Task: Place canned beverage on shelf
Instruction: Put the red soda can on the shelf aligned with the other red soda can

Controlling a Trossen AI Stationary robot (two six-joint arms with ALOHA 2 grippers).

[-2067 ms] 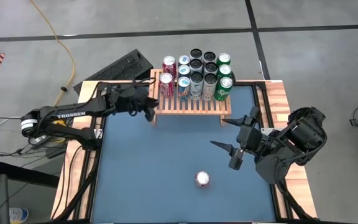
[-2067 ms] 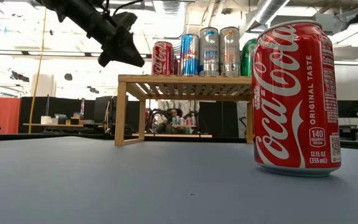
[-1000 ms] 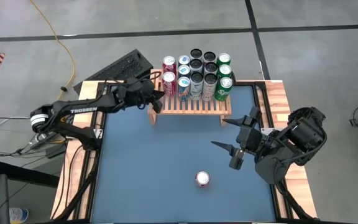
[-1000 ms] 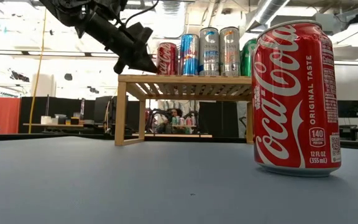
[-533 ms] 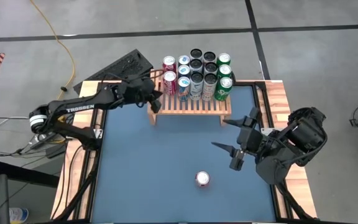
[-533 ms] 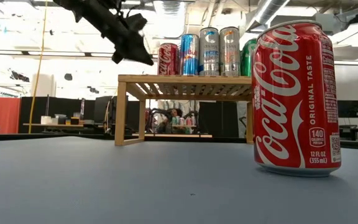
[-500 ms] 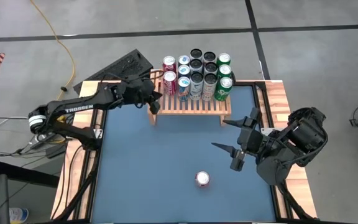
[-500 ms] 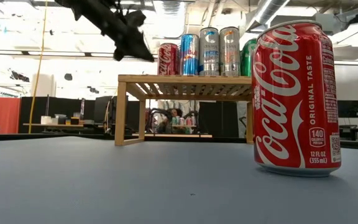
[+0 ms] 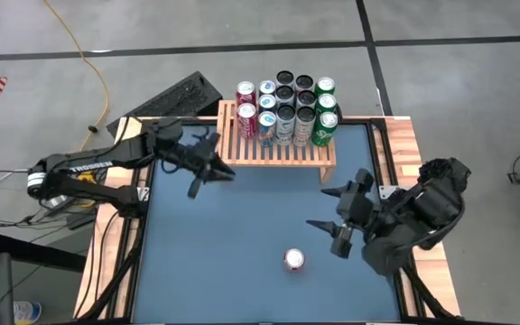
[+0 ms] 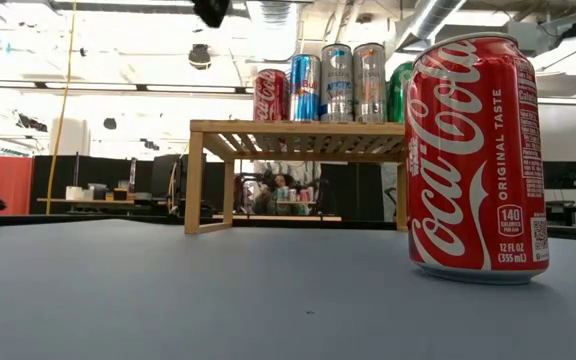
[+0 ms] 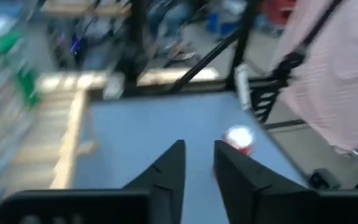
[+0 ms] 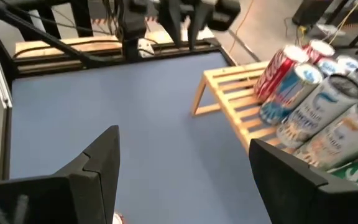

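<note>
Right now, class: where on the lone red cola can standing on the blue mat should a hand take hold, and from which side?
Grip the red cola can around its mid-body wall, coming in level from the side. It stands upright and alone on the blue mat, so its round sides are free all round.

On the red can [image 10: 476, 158] standing closest to the low camera you can read "Coca-Cola" in white script running up its side, "ORIGINAL TASTE" beside it, and lower down a badge with "140" and the lines "12 FL OZ (355 mL)". On the left arm [image 9: 84, 168], seen from above, you can make out white "TROSSEN" lettering. Some labels of the cans on the shelf [image 10: 298, 129] are large enough for you to read, such as "Coca-Cola" on the red one.
</note>
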